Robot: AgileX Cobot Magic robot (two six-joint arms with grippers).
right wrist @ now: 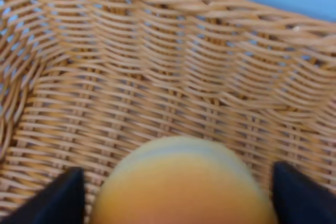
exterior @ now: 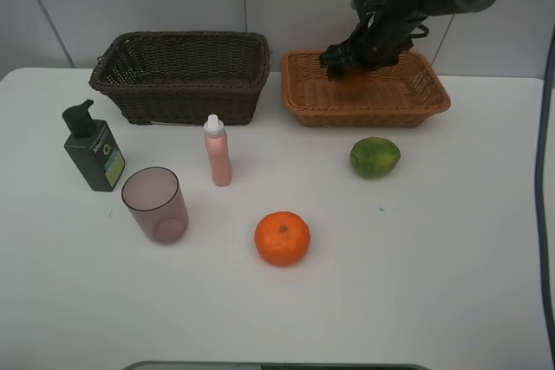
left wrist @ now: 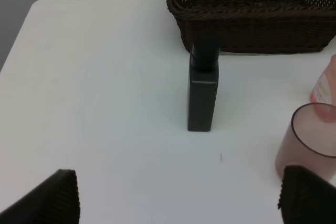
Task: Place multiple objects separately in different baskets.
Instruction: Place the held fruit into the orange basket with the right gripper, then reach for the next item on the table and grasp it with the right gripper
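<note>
Right end effector [exterior: 347, 65] hangs low in the orange-tan basket [exterior: 373, 115], jaws flanking the red-yellow fruit [right wrist: 181, 187]; gripped or released, I cannot tell. Deposit step. Next: confirm release, withdraw upward.

Dark pump bottle [left wrist: 202, 100] stands upright before the dark brown basket [left wrist: 252, 19], cup [left wrist: 307, 140] nearby.

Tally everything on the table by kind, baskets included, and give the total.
Fruits: 3 (orange, green fruit, red-yellow fruit)
Bottles: 2 (pump bottle, pink bottle)
Cup: 1
Baskets: 2 (dark brown basket, tan basket)
Total: 8
</note>
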